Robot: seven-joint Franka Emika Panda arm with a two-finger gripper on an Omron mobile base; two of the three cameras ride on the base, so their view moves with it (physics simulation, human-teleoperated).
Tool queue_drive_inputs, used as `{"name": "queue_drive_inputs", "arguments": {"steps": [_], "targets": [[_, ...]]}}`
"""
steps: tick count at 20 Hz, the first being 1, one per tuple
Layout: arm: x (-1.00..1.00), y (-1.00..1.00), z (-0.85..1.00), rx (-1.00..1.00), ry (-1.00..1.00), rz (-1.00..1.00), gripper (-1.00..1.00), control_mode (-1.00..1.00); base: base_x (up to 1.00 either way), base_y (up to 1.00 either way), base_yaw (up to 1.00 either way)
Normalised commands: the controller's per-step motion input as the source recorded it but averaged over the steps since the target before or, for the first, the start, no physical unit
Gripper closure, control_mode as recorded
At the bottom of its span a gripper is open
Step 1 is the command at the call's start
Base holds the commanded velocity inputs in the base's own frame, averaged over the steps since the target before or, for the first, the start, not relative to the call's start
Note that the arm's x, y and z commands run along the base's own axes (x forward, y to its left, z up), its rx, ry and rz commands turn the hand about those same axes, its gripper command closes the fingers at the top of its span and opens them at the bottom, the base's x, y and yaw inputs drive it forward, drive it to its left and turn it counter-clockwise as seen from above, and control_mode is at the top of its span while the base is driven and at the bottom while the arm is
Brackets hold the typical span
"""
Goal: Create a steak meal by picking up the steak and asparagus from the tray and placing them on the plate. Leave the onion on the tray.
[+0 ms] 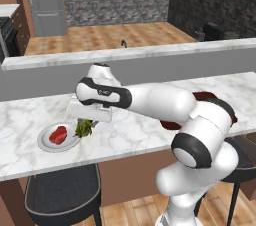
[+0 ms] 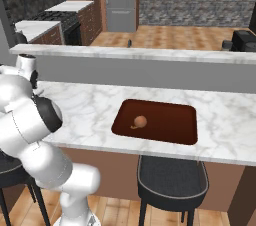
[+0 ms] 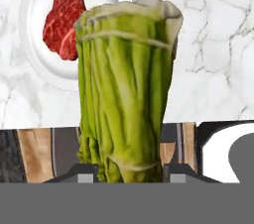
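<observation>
Gripper (image 3: 127, 171): clamped tight on the asparagus, dark finger tips (image 3: 85, 172) flanking the base of the bundle in the hand view; hangs just above the counter at the plate's right edge in the left base view.
Asparagus (image 3: 124, 94): bundle of yellowish-green stalks, ribbed and faintly fibrous, banded near the far end, paler cut tips; held off the surface, lower end close over or perhaps touching the plate rim, hard to judge from the left base view (image 1: 83, 128).
Steak (image 3: 63, 20): flat raw red chunk, mottled with paler pink marbling, irregular outline; lies on the plate, left of centre in the left base view (image 1: 58, 134).
Plate (image 3: 37, 59): round, shallow, light grey-white, smooth with raised rim; sits on the counter near its front edge (image 1: 46, 144); contains the steak alone.
Tray (image 2: 172, 127): dark reddish-brown rectangle, rounded corners, low rim, smooth matte floor; well apart from the plate, mostly behind the arm in the left base view.
Onion (image 2: 140, 121): small round tan-brown ball, smooth; rests inside the tray, toward its left half in the right base view.
Counter (image 2: 90, 110): white marble with grey veining, polished slab.
Stools (image 2: 172, 180): dark rounded padded seats, tucked under the counter edge.
</observation>
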Motion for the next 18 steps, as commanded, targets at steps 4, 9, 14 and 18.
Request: {"name": "queue_drive_inputs", "arguments": {"steps": [4, 9, 14, 18], "targets": [[0.16, 0.47, -0.28, -0.02, -0.04, 0.08, 1.00, -1.00, 0.00, 0.00, 0.00], [0.26, 0.20, -0.23, -0.01, -0.05, 0.06, 1.00, -1.00, 0.00, 0.00, 0.00], [0.34, 0.17, -0.28, -0.02, -0.03, 0.05, 1.00, -1.00, 0.00, 0.00, 0.00], [0.42, 0.14, -0.38, -0.02, 0.00, 0.03, 1.00, -1.00, 0.00, 0.00, 0.00]]}}
